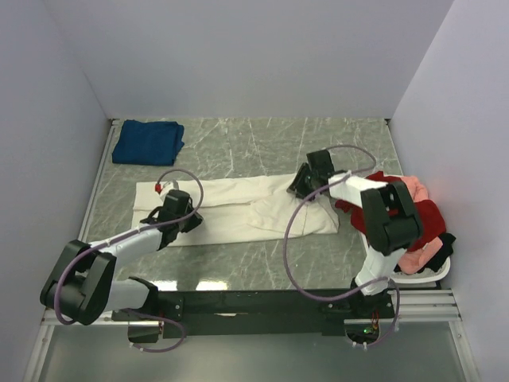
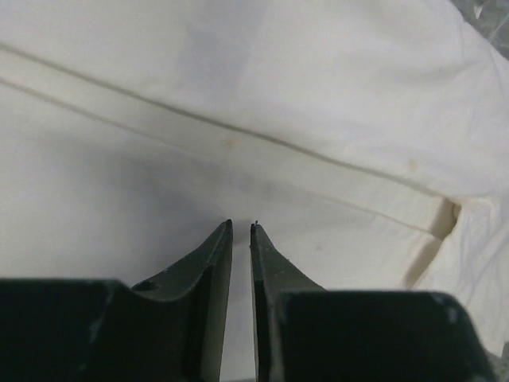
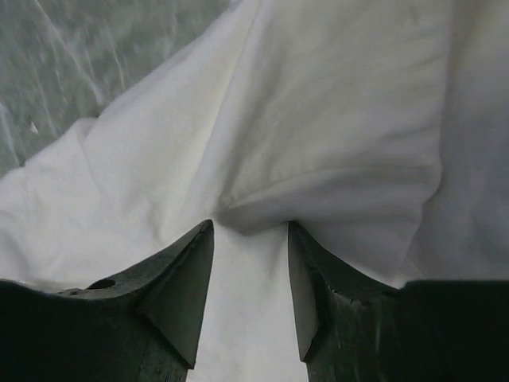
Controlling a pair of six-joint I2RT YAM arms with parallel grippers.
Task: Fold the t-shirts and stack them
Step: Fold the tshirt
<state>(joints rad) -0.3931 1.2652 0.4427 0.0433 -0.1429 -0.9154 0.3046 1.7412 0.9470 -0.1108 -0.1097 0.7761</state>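
A cream-white t-shirt [image 1: 238, 208] lies folded into a long band across the middle of the table. My left gripper [image 1: 191, 218] rests on its left part; in the left wrist view the jaws [image 2: 241, 227] stand almost together with the cream cloth [image 2: 262, 87] in the narrow gap. My right gripper [image 1: 297, 189] sits on the shirt's right part, near its far edge. In the right wrist view it [image 3: 250, 227] is partly open, its tips pressed against a raised fold of the cloth [image 3: 318, 103]. A folded dark blue t-shirt [image 1: 147, 142] lies at the back left.
A white basket [image 1: 436, 269] at the right edge holds a heap of red [image 1: 417, 213], pink [image 1: 413, 259] and black t-shirts. Grey walls close in the table at left, back and right. Green marble table top [image 1: 262, 147] shows behind the cream shirt.
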